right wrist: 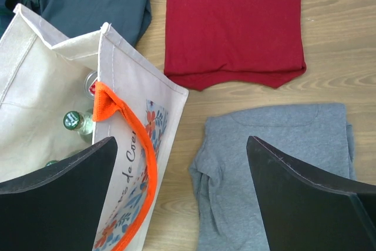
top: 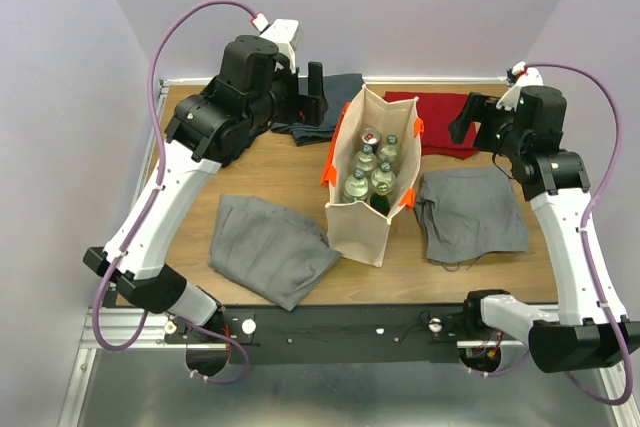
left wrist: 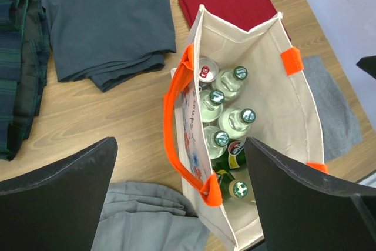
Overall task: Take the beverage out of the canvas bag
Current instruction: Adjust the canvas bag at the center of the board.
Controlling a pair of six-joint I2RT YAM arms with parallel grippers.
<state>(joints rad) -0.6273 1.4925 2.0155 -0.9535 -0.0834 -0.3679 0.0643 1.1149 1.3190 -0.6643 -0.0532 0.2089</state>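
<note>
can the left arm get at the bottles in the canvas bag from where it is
Probably yes: the open left gripper hangs to the left of the canvas bag, whose mouth gapes with the bottles uncovered.

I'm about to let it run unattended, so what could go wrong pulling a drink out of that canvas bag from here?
The bottles and a can stand packed close in the canvas bag, so a finger could knock a neighbour. The orange handle arches along the opening's edge and might snag. The left gripper and right gripper are open and apart from the bag, so a lifted bottle may drag or tip it.
</note>
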